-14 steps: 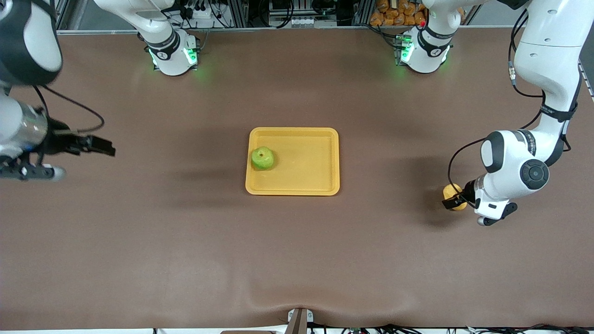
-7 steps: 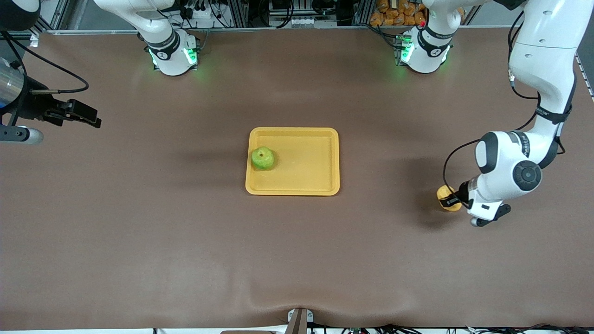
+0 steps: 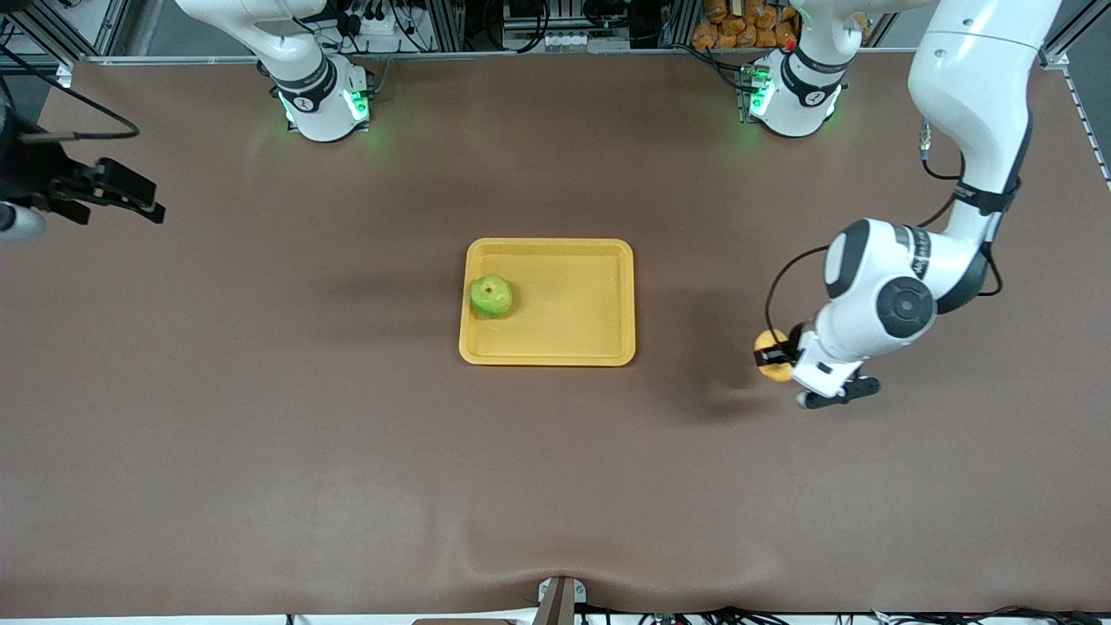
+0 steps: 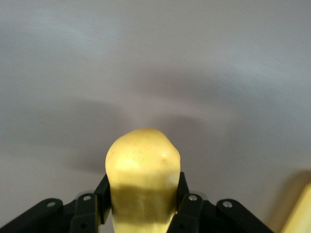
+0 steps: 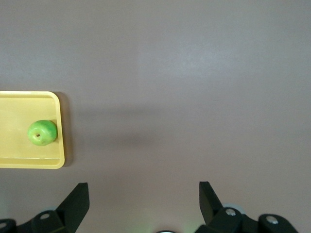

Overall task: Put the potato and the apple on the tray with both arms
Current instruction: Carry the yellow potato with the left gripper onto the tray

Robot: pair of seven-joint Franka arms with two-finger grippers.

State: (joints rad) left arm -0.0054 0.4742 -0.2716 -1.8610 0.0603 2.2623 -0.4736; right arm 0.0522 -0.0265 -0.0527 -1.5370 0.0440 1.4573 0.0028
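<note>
Gripping a lumpy, matte yellow potato (image 4: 142, 174) between left gripper (image 3: 779, 356) fingers (image 4: 187, 206), over bare surface (image 3: 555, 486). Sitting in the tray (image 3: 608, 252): shiny green apple (image 3: 491, 296). Right gripper (image 5: 143, 196) waiting, fingers spread apart.

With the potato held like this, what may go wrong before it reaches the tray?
The left pincer grips the potato around its middle, but the potato may slip out over the bare table. The apple sits in the tray beside its rim, and a dropped potato might bump it.
</note>
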